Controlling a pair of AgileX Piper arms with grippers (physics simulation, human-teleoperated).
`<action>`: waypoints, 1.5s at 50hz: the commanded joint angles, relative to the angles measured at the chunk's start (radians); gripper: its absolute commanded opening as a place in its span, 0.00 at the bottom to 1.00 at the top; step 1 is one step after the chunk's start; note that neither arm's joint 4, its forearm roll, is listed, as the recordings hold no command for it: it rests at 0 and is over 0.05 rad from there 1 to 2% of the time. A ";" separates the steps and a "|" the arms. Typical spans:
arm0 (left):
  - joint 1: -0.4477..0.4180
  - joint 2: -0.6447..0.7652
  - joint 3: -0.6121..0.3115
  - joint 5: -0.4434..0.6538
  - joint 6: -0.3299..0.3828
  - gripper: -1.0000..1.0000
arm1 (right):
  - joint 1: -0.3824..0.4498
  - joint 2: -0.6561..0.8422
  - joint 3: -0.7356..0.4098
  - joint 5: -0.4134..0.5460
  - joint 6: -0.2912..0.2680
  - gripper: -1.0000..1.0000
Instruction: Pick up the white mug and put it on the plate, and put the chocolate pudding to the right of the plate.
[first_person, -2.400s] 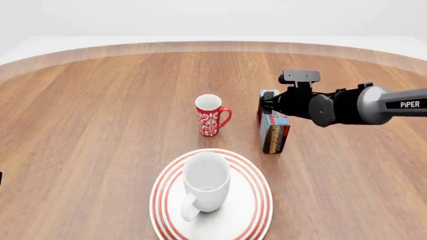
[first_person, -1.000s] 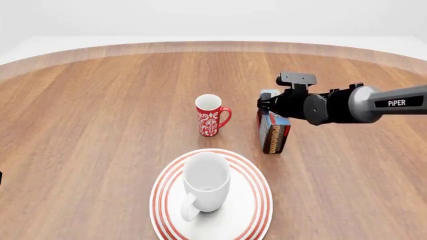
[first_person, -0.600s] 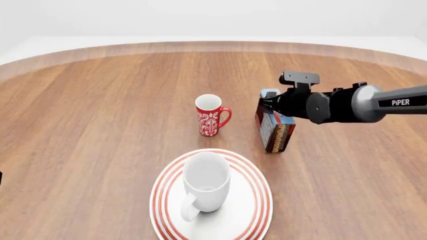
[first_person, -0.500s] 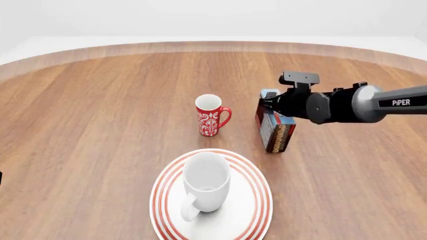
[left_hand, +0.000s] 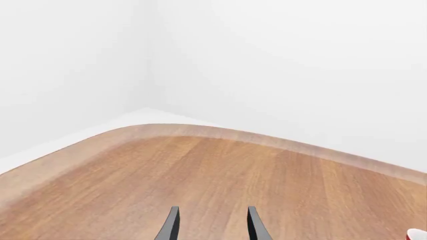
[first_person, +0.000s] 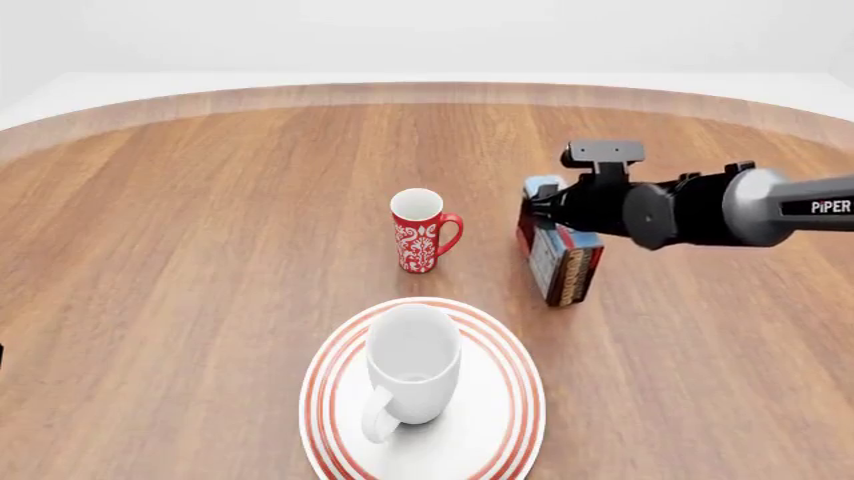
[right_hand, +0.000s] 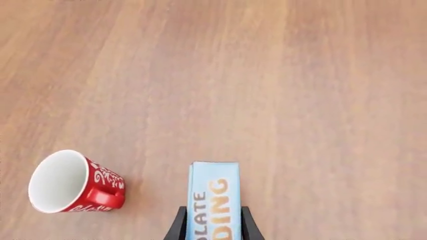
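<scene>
Plain white ceramic mug (first_person: 412, 370) already on red-ringed round plate (first_person: 507, 420). Right gripper (right_hand: 211, 226) clamped on light-blue chocolate pudding carton (first_person: 561, 262); next, likely carrying it nearer, beside plate's right. Left gripper (left_hand: 211, 226) parted, idle.

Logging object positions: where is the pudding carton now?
In the front view, the pudding carton sits right of the red mug, gripped by the right gripper.

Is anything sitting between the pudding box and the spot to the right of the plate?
Nothing visible. The chocolate pudding, held in the right gripper, has only bare table between it and the spot right of the plate.
</scene>
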 joint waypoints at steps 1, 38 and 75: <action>0.000 -0.009 0.000 0.009 -0.003 1.00 | -0.004 -0.046 0.011 0.012 0.017 0.00; 0.001 0.026 0.000 -0.027 -0.004 1.00 | -0.011 -0.214 0.061 0.072 0.014 0.00; -0.001 -0.010 0.001 0.006 0.003 1.00 | -0.020 -0.422 0.168 0.131 0.015 0.00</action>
